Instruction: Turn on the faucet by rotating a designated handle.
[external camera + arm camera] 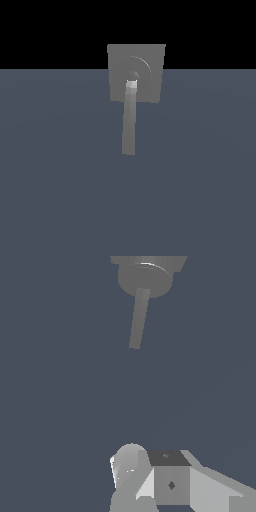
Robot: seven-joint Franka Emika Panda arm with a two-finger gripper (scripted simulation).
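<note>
Flat blue-grey surface (60,190) fills the lower part of the exterior view, black above it. At upper centre stands the faucet (150,57), its square plate carrying a ringed hub. From the hub the handle (130,120) runs down toward the frame's middle, lighter near the hub. In the wrist view the gripper (150,481) sits well apart from the handle's free end; whether its fingers are open or closed cannot be told.
</note>
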